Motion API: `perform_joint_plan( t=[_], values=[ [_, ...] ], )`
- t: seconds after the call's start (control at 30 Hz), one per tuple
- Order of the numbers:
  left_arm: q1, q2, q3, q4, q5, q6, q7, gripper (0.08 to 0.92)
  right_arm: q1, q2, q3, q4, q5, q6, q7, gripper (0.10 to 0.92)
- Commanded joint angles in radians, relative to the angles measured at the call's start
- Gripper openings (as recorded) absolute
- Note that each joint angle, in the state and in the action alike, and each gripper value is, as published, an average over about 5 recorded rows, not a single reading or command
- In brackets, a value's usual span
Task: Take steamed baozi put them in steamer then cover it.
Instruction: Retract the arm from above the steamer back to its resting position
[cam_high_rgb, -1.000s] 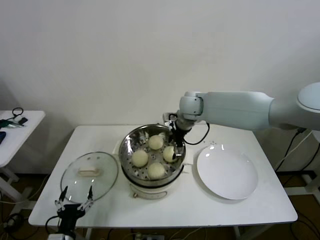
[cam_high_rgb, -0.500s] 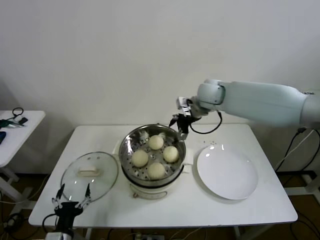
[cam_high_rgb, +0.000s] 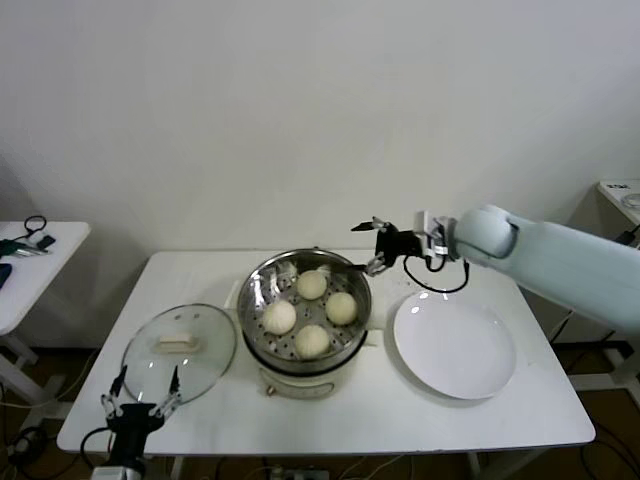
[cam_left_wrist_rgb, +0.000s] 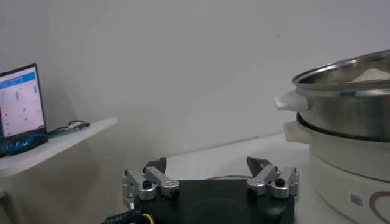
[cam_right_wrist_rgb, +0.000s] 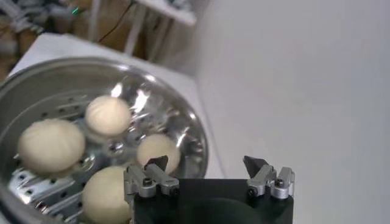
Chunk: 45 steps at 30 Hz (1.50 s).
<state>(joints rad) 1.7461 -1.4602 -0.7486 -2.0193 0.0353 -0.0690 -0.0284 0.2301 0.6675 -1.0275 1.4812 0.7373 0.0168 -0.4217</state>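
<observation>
Our right arm comes in from the right side of the head view, forearm stretched out nearly level and pointing left across the work area. The right gripper (cam_high_rgb: 377, 247) sits at the end of it with its fingers spread wide, nothing between them; the wrist camera shows the same gap (cam_right_wrist_rgb: 206, 165). Our left gripper (cam_high_rgb: 139, 391) is parked low at the near left, fingers pointing up and apart, also empty (cam_left_wrist_rgb: 208, 167).
</observation>
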Motion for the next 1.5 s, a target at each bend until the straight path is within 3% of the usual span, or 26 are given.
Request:
perform_joint_plan(
  t=[0.03,0.47,0.73,0.87,1.1,1.33,1.5],
  values=[
    [0.008,-0.016,-0.002,-0.025,0.046,0.014,0.014,0.823,-0.715,-0.118,0.738,0.081,-0.091,0.093,0.156,0.823],
    [-0.013,-0.012,-0.016,-0.062,0.298,0.074,0.037,0.823,-1.324,0.117,1.364,0.215,-0.218,0.071,0.191,0.823],
    [-0.002,0.023,-0.060,-0.087,0.880,0.061,0.050,0.823,-1.526,0.270,1.568,0.282,-0.323,0.017,0.205,0.823],
    [-0.002,0.035,-0.040,-0.068,1.149,0.129,0.050,0.823,-1.600,0.337,1.641,0.303,-0.343,0.017,0.208,0.823],
    [-0.083,0.074,0.031,0.049,1.353,0.177,0.047,0.823,-1.678,0.382,1.683,0.303,-0.342,0.055,0.205,0.823],
    [-0.218,0.114,0.074,0.216,1.387,0.155,-0.034,0.823,-1.675,0.396,1.671,0.270,-0.353,0.067,0.192,0.823],
    [-0.306,0.121,0.097,0.311,1.414,0.143,-0.026,0.823,-1.658,0.412,1.650,0.249,-0.397,0.064,0.196,0.823]
  ],
)
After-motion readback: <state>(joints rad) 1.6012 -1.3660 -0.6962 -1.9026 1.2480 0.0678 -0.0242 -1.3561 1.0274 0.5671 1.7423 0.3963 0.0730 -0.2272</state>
